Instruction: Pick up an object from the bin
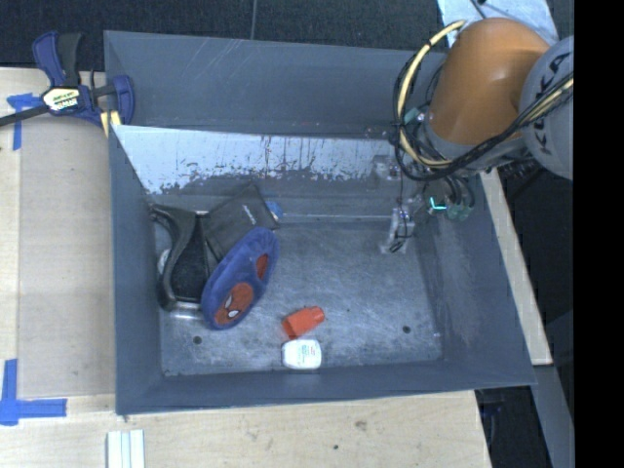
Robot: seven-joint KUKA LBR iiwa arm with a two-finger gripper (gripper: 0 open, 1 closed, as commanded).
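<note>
In the camera view the gripper (398, 234) hangs right of centre, over bare floor near the back wall of the bin (292, 76). I cannot tell whether the claw is open or closed. At the left lies a blue Spider-Man slipper (239, 279), and toward the lower middle, close together, a red-orange block (304, 320) and a white cap (301, 355).

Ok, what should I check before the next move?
1. Hand over a thing: not ok, it is over bare bin floor, back right.
2. Orange piece clear of blue slipper: ok.
3. Orange piece apart from white cap: cannot tell.
4. Blue slipper lying free: not ok, it rests against the dark heap at left.
5. Floor between hand and orange piece bare: ok.
</note>
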